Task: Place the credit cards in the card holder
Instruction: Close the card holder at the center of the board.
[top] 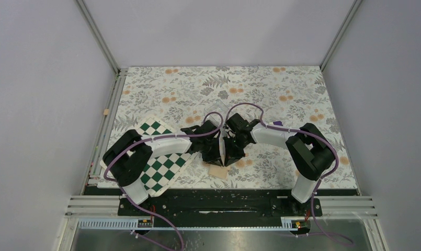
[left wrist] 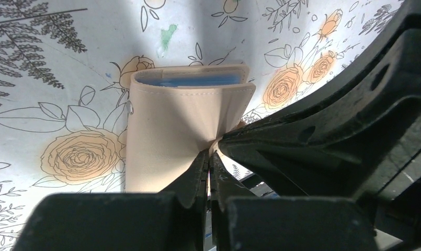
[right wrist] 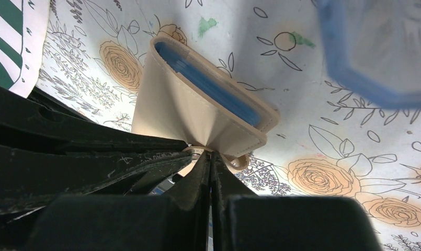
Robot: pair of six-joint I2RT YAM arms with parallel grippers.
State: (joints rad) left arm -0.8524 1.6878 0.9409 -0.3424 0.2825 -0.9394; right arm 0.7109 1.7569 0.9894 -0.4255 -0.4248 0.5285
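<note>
The card holder (left wrist: 171, 125), a tan folding wallet with light blue lining (left wrist: 190, 79), hangs pinched between both grippers above the floral table. My left gripper (left wrist: 210, 152) is shut on a fold of its tan edge. My right gripper (right wrist: 211, 152) is shut on the same edge, close to the small clasp tab (right wrist: 238, 163). From above, the two grippers (top: 218, 149) (top: 234, 147) meet over the card holder (top: 219, 171) near the table's front middle. The blue-lined mouth (right wrist: 213, 86) faces away from both wrists. No credit cards are in view.
A green-and-white chequered board (top: 163, 157) lies under the left arm. A clear plastic box with a blue rim (right wrist: 365, 63) sits blurred close behind the wallet. A small purple object (top: 277, 124) sits by the right arm. The floral cloth (top: 224, 89) stretches to the back walls.
</note>
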